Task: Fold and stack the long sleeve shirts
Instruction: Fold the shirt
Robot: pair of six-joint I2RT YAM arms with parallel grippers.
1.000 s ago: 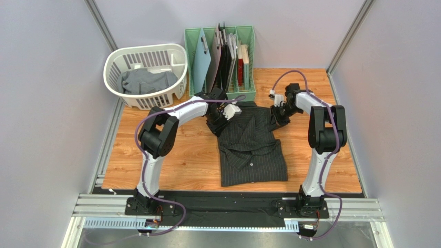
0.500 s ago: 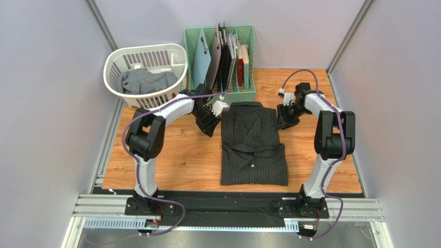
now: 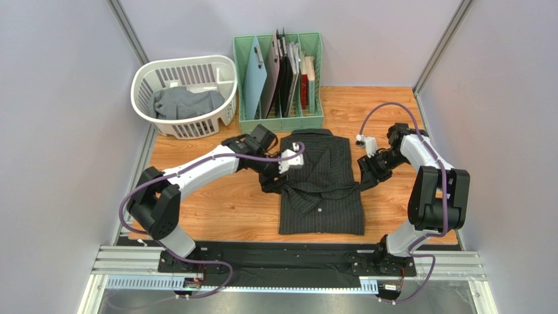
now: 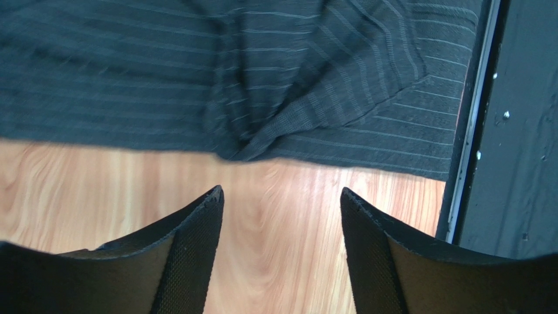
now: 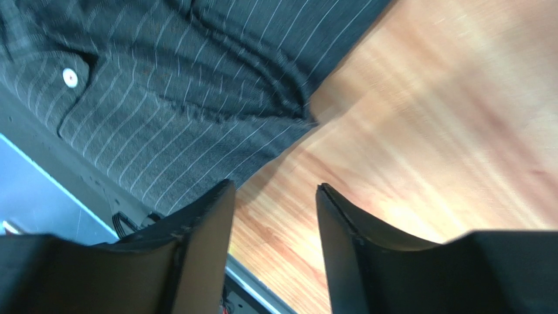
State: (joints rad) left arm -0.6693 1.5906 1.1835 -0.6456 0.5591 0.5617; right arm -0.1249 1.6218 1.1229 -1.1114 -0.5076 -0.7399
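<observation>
- Top external view showed you the black pinstriped long sleeve shirt [image 3: 321,190] lying flat on the pale wooden desk [image 3: 216,209]. It was folded into a narrow rectangle, collar towards the green plastic rack [image 3: 278,119] and hem towards the arm bases, so its long axis ran far-to-near.
- Your left pincer [image 3: 272,182] sat at the shirt's left edge about mid-length. Your right pincer [image 3: 365,175] sat just beside the right edge opposite, so the cloth lay between them, inward of each.
- Left wrist view showed the left pincer [image 4: 280,193] open and empty, with bare wood between the jaws and the shirt's [image 4: 262,78] rumpled edge just beyond the tips.
- Right wrist view showed the right pincer [image 5: 274,186] likewise open and empty, with the shirt's [image 5: 196,85] striped edge and a small white button [image 5: 69,77] ahead and to one side.
- Neither arm looked clearly nearer. I judged that the next grasp would need each pincer to reach inward, across the short axis, to catch an edge.
- The plain mid-grey cloth shirt [image 3: 180,103] lay in the white slatted plastic basket [image 3: 185,63] at the far left, well apart.
- Grey walls [image 3: 65,131] closed three sides, and bare wood showed on either side of the shirt.
</observation>
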